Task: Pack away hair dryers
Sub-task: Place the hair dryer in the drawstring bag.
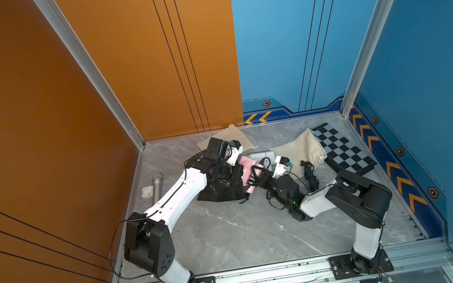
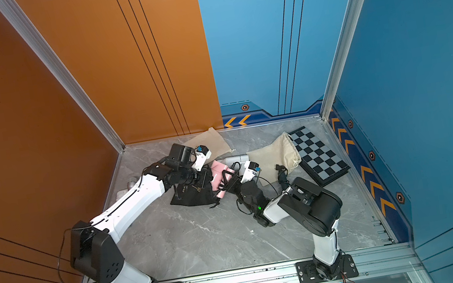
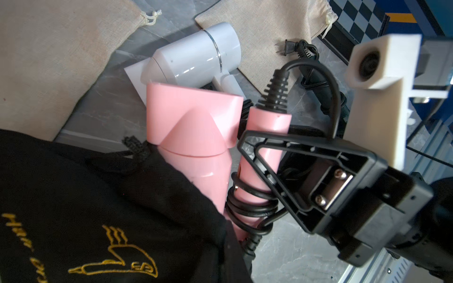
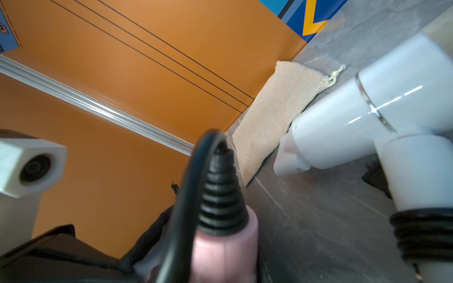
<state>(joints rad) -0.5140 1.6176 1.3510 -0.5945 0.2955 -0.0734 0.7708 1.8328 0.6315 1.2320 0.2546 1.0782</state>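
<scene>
The pink hair dryer (image 3: pixel 193 122) was held up off the table (image 1: pixel 233 233), its barrel end partly under the mouth of the black pouch (image 3: pixel 98 208) and its nozzle and folded handle outside. The right end effector (image 3: pixel 257 152) was partly closed around that handle, gripping it just above the coiled cord. The left end effector (image 1: pixel 232 174) was fully closed. Its fingers were hidden, but the cloth rising close to its camera suggested it had the pouch's rim pinched up.

The step in hand looked like feeding the pink dryer into the pouch, roughly half done. Just beside it, the white hair dryer (image 3: pixel 196 56) lay bare on the table, between a flat beige pouch (image 1: pixel 238 135) and a fuller beige pouch (image 1: pixel 297 149), so it was not yet packed. A dark cord and plug (image 3: pixel 291 47) lay by the fuller pouch. Whether a third dryer was already inside could not be told.
</scene>
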